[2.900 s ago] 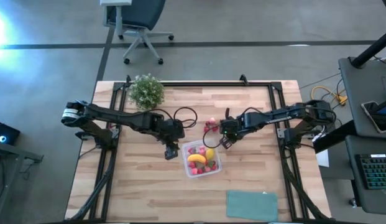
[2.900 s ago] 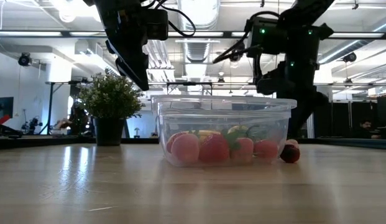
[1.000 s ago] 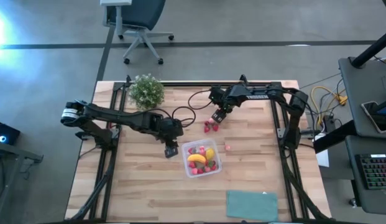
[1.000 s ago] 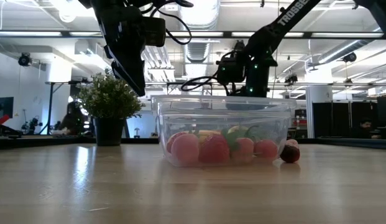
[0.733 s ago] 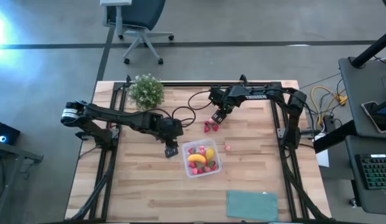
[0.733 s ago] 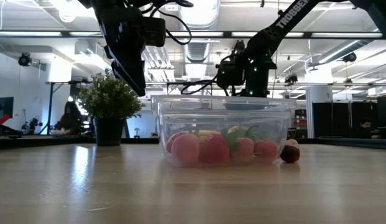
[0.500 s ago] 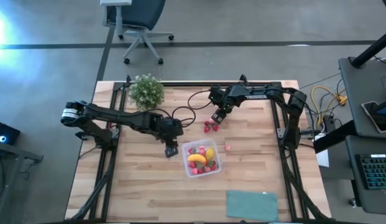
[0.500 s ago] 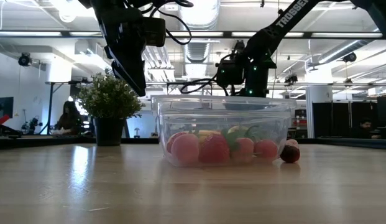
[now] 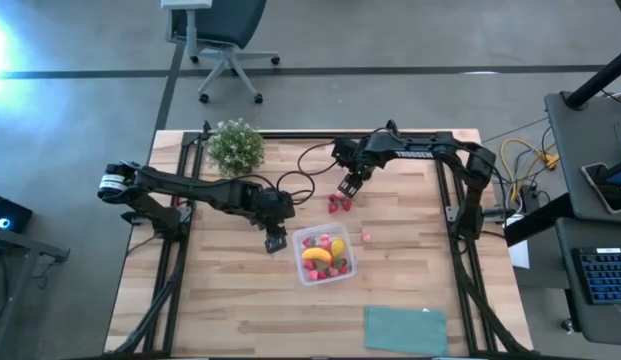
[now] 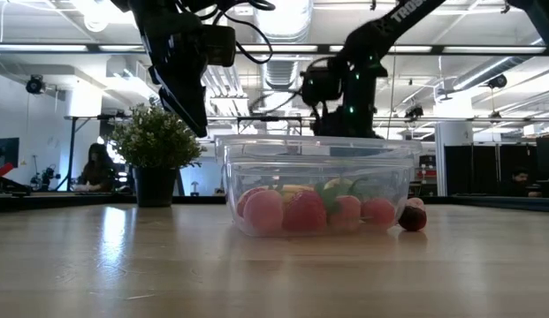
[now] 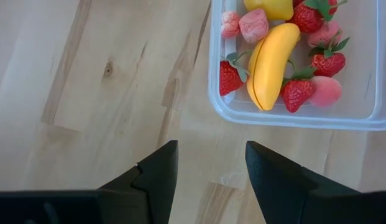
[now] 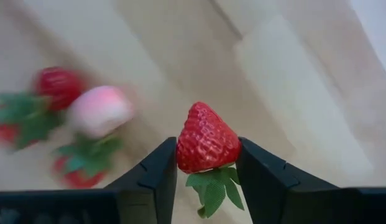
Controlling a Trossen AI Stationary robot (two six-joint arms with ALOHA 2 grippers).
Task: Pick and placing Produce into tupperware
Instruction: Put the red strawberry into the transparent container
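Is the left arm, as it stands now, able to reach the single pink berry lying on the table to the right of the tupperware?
Probably not directly: the tupperware sits between the left gripper and the pink berry, so it must go over or around.

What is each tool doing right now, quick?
Left tool: open, empty, beside the container.
Right tool: closed on a strawberry, above the table.

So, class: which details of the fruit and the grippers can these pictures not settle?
- Loose berries, right wrist view: motion-blurred, count unclear.
- Container contents, low view: wall and front fruit hide the rest.
- Strawberry in the right gripper, high view: too small to see.
- Left gripper, left wrist view: fingers cut by the edge.
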